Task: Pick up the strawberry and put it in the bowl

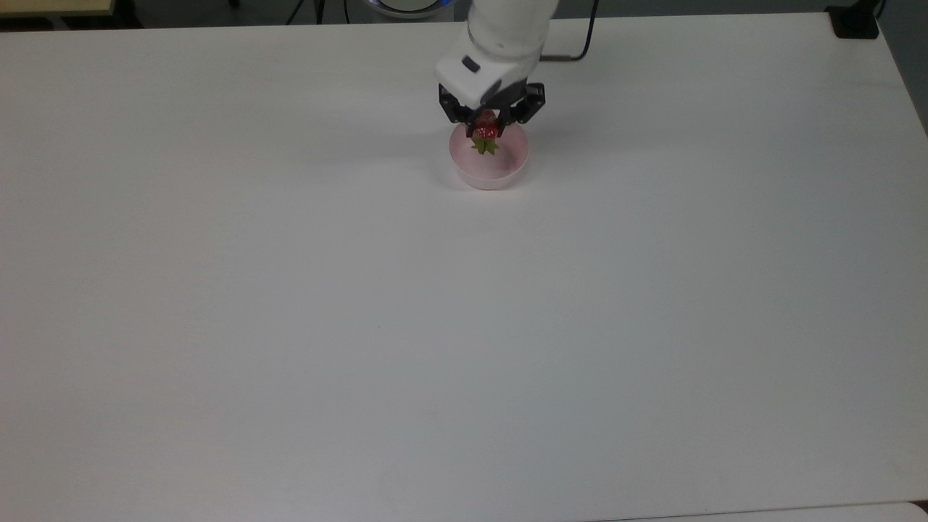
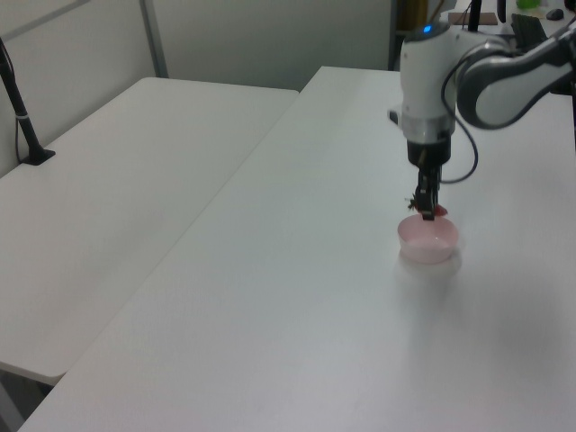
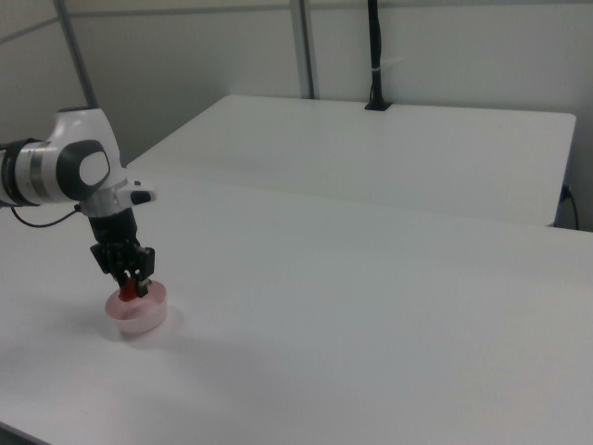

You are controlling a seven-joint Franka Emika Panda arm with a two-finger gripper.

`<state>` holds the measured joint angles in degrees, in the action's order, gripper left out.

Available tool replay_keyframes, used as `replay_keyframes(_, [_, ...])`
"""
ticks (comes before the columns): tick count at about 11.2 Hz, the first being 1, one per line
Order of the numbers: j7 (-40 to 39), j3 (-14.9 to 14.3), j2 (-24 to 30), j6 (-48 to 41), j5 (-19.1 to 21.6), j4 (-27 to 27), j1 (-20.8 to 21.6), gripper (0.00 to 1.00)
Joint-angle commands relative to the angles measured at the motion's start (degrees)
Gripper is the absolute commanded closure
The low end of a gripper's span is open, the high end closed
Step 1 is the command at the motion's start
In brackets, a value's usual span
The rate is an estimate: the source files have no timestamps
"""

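The strawberry (image 1: pixel 486 132) is clamped between the two black fingers of the gripper (image 1: pixel 488 125), its red body pinched at the sides and its green cap hanging below the fingertips in the top view. In the left view the strawberry (image 2: pixel 427 212) shows as a small red spot at the fingertips of the gripper (image 2: pixel 425 207), and in the right view the strawberry (image 3: pixel 126 291) sits the same way under the gripper (image 3: pixel 125 280). It is held in the air, not resting on anything.

Directly beneath the gripper stands the bowl (image 1: pixel 502 172), pale pink and upright on the table (image 1: pixel 464 326). In the top view the fruit overlaps the bowl's far rim and inner part. The left view puts the bowl (image 2: pixel 434 244) just under the fingertips, with the fruit at about the level of its rim; whether the cap touches the rim I cannot tell. The right view shows the bowl (image 3: pixel 144 313) just below the fingers as well.

Above the gripper the white arm (image 2: pixel 490 76) rises, its wrist pointing straight down, and a dark cable (image 1: pixel 580 43) loops from it. A second white table (image 3: pixel 371 153) stands beside the first, well away from the gripper, with a black post (image 3: pixel 375 56) at its far edge.
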<state>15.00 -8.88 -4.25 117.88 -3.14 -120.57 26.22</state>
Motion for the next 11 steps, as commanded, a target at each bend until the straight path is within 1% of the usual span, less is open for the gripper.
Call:
replay_keyframes(1, [2.48,-0.01,-1.81,1.21,-1.78,0.25,0.58,0.0])
replay_keyframes(2, [3.36,0.35,-1.2,0.86,-1.87,1.12,0.41,0.0])
replay_keyframes(3, [3.46,1.13,-0.06,-0.54,-1.87,3.48,-0.98,0.0])
replay_keyframes(4, [2.93,1.58,0.82,-4.55,-1.87,7.24,-3.61,0.0])
replay_keyframes(5, [1.36,3.15,1.17,-10.68,-1.7,13.11,-8.07,0.0])
replay_keyframes(6, [-3.18,6.03,1.79,-16.92,-1.0,18.57,-14.21,0.0])
replay_keyframes(7, [-5.83,7.37,2.66,-20.12,-0.91,21.49,-18.1,0.0])
replay_keyframes(9, [-6.04,6.86,4.07,-20.41,-0.99,22.57,-21.37,0.0])
replay_keyframes(11, [-6.47,5.72,4.25,-20.41,-0.99,22.66,-22.27,0.0])
